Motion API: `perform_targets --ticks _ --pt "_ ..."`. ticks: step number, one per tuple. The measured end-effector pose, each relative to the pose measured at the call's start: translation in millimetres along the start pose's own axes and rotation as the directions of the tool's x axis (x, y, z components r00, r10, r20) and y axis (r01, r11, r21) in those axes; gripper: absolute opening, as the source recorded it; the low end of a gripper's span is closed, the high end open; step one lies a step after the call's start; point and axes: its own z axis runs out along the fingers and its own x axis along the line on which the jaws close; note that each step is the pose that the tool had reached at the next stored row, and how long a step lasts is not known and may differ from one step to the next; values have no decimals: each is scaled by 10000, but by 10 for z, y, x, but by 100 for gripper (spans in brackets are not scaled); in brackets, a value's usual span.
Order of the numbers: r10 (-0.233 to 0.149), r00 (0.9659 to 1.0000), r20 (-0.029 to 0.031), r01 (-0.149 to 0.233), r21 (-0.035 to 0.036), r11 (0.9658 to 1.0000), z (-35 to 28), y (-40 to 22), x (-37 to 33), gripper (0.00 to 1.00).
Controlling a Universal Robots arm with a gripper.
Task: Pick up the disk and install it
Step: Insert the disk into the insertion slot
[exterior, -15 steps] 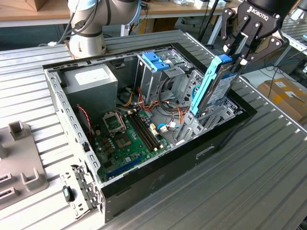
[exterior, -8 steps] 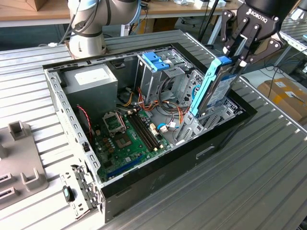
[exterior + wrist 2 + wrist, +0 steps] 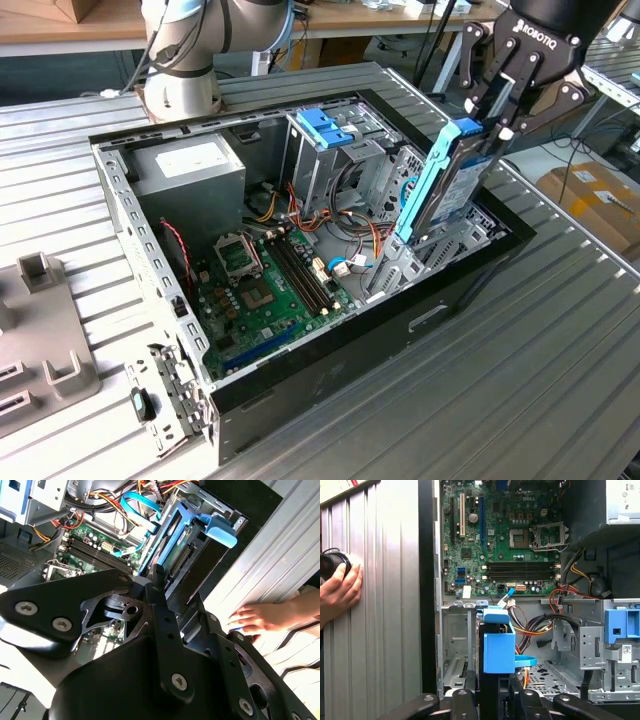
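Note:
The disk [image 3: 445,190] stands on edge, its light-blue rail facing the inside of the case, with its lower end down in the metal bay [image 3: 425,255] at the side of the open computer case [image 3: 330,370] on the exterior view's right. My gripper [image 3: 497,125] is shut on the disk's upper end. In the first wrist view the disk's blue rail [image 3: 499,645] sits between the black fingers [image 3: 462,702], above the bay. In the second wrist view the disk [image 3: 177,555] leans into the bay, its blue end tab sticking out.
Inside the case lie the green motherboard [image 3: 265,285], a grey power-supply box [image 3: 190,165], a drive cage with a blue bracket [image 3: 325,125] and loose cables [image 3: 345,235]. A person's hand [image 3: 337,590] rests on the ribbed table beside the case. Grey fixtures [image 3: 40,340] sit on the exterior view's left.

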Motion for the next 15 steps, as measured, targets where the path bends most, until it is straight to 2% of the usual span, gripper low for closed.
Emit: perform_targets --ticks 12,15 --pt "0 10000 -1 0 0 10000 5 0 4 35" --pt "0 10000 0 0 0 10000 29 0 4 35"
